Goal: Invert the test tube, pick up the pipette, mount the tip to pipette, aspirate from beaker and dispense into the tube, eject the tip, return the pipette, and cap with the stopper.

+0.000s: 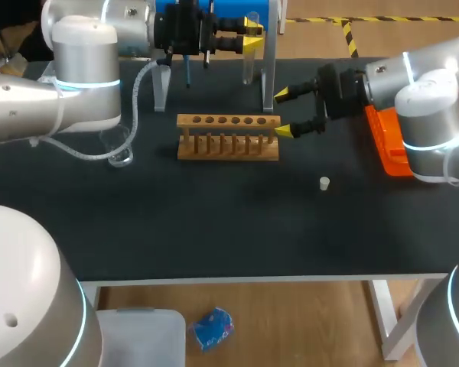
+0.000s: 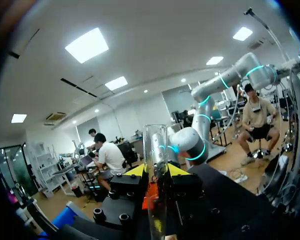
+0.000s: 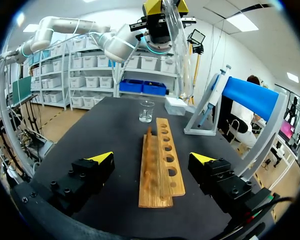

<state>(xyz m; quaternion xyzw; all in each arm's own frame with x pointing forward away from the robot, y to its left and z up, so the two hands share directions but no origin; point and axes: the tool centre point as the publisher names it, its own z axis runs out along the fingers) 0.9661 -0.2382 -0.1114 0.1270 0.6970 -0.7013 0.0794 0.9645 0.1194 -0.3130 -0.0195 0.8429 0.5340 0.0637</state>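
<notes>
My left gripper point(image 1: 252, 36) is raised at the back of the table, in front of the blue pipette stand point(image 1: 222, 14), and is shut on a clear test tube point(image 1: 249, 65). In the left wrist view the test tube point(image 2: 155, 150) stands between the yellow tips of the left gripper point(image 2: 156, 170). The right gripper point(image 1: 285, 112) is open at the right end of the wooden rack point(image 1: 228, 136). From its wrist, the rack point(image 3: 160, 165) lies between the fingers of the right gripper point(image 3: 151, 159). The pipette point(image 3: 212, 95) leans in its stand. A white stopper point(image 1: 324, 183) lies right of centre.
A clear beaker point(image 1: 121, 157) stands left of the rack, and is seen again beyond the rack as beaker point(image 3: 146, 111). An orange tray sits at the right edge under my right arm. A hose loops from the left arm near the beaker.
</notes>
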